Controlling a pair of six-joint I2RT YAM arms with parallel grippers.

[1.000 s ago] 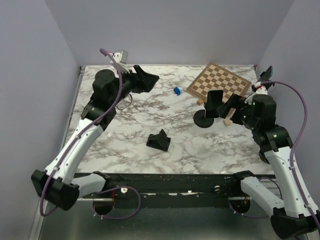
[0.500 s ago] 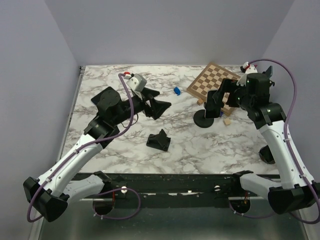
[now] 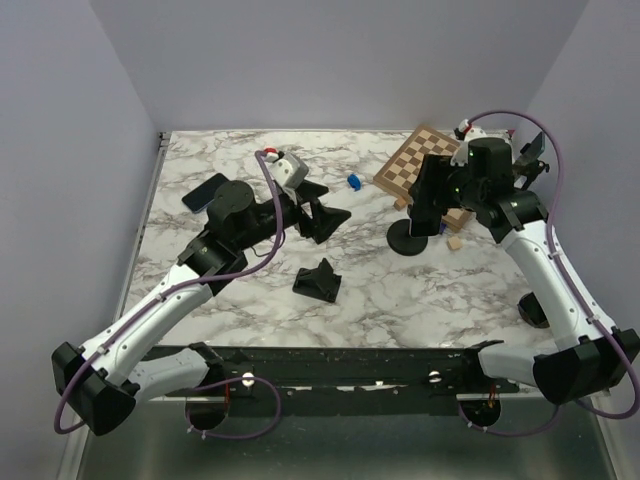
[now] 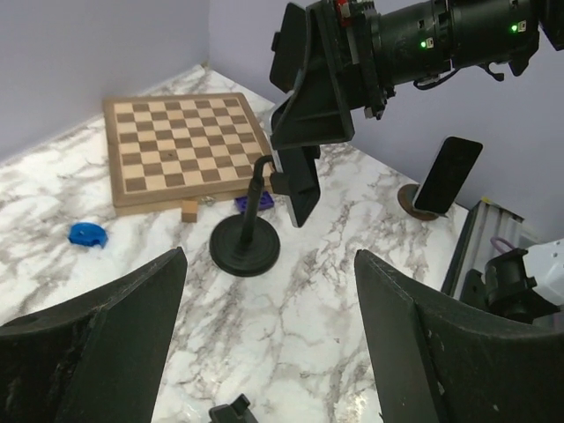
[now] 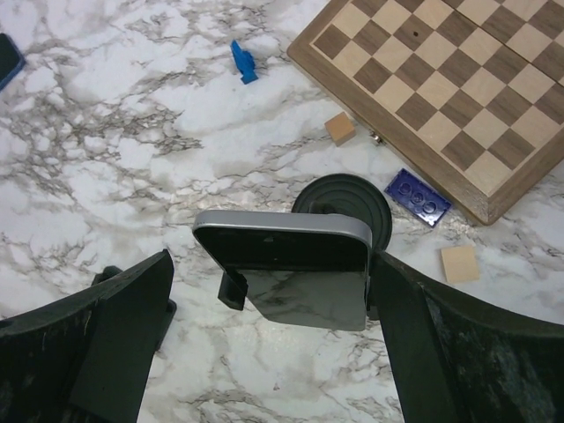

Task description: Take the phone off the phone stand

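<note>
Evidently, the phone [image 5: 291, 264] was seated in the stand [image 3: 408, 240], held upright on the stem above the round black base, on the right half of the marble table [image 3: 250, 260]. The stand stood just beside the near corner of the chessboard [image 3: 440, 165].

The right gripper [image 3: 427, 190] was positioned over the phone from above, jaws spread wide, with the phone lying between them. In the right wrist view, one finger [image 5: 115, 344] stood clear of the phone's edge with a visible gap. The other finger [image 5: 458, 352] lay right against the opposite edge, and contact there could not be confirmed. The jaws had not closed on the phone.

The left gripper [image 3: 328, 205] hung above the middle of the table, jaws open and holding nothing, well apart from the stand. Its wrist camera faced the stand, and the phone showed there as a dark slab under the right gripper's fingers.

Other items noted:
- A blue piece [image 3: 353, 181] lay on the marble left of the chessboard.
- Two wooden cubes [image 5: 340, 129] and a blue plate [image 5: 419, 198] lay near the stand's base.
- A black block [image 3: 318, 280] sat nearer the arms.
- A second phone [image 3: 205, 190] lay flat near the table's left edge.
</note>
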